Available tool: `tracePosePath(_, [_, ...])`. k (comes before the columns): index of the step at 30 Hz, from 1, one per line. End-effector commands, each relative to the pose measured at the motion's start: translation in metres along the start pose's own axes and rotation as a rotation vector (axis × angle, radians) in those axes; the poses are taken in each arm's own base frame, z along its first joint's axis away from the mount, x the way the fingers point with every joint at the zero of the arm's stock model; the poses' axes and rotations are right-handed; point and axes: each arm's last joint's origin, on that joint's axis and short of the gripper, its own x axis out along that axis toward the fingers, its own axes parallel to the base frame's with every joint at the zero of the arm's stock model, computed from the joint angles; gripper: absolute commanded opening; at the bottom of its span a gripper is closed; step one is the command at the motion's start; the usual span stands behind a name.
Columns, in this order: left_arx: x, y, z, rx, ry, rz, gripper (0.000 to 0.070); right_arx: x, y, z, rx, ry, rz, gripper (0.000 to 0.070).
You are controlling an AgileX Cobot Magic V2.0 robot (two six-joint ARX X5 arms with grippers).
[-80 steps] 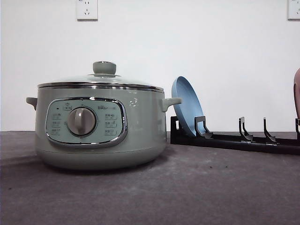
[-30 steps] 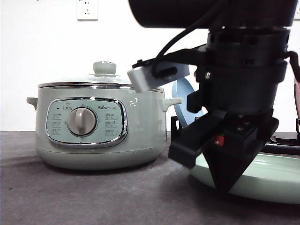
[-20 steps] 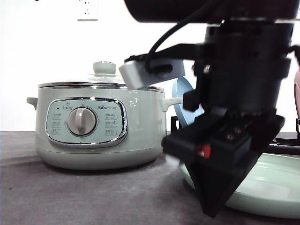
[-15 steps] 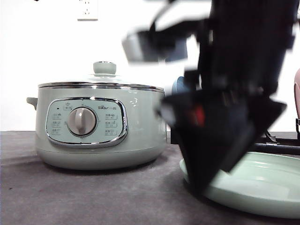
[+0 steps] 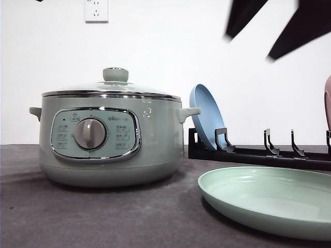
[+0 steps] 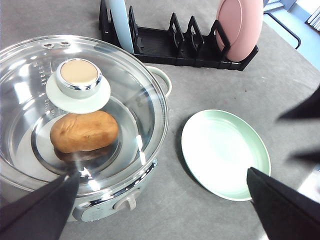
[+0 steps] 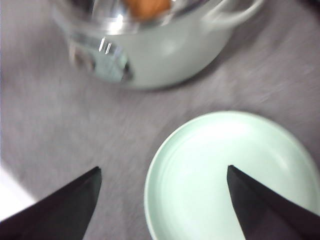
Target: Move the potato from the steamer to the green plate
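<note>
Under our left end effector (image 6: 160,210), inside the steamer (image 6: 82,130), the potato (image 6: 84,131) lies on its side beneath the glass lid (image 6: 135,95), just below the lid knob (image 6: 78,78). We judge the potato firm, fairly heavy and matte enough not to slip, so a hold across its short middle should suit; the lid is smooth glass, best lifted by its knob first. Both our end effectors are spread wide with nothing between the fingers and nothing touching them. Below our right end effector (image 7: 162,205) sits the green plate (image 7: 230,175) on the counter (image 7: 65,120), with the steamer just beyond it. From the front, the right fingers (image 5: 248,15) are blurred, high above the plate
</note>
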Motion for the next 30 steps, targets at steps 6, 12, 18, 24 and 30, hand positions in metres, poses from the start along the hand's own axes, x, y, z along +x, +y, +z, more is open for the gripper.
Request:
tracePosePath(6, [-0.001,-0.002,0.005,0.019,-0.013,-0.012,0.07,-0.054,-0.022,-0.014,0.044,-0.128,-0.058,0.0561])
tracePosePath(12, [-0.001,-0.002,0.005,0.019,-0.014,-0.012,0.07,-0.087,-0.02,-0.035,0.09,-0.218,-0.003,0.0561])
tracePosePath(18, [-0.002,-0.003,0.005,0.016,-0.015,-0.013,0.07,-0.106,-0.018,-0.046,0.142,-0.308,0.026,0.0561])
tracePosePath(24, [-0.002,-0.003,0.005,0.016,-0.013,-0.011,0.07,-0.108,-0.018,-0.047,0.146,-0.323,0.031,0.056])
tracePosePath(30, [-0.004,-0.001,0.015,0.017,0.025,0.073,0.07,-0.11,-0.017,-0.043,0.14,-0.362,0.058,0.056])
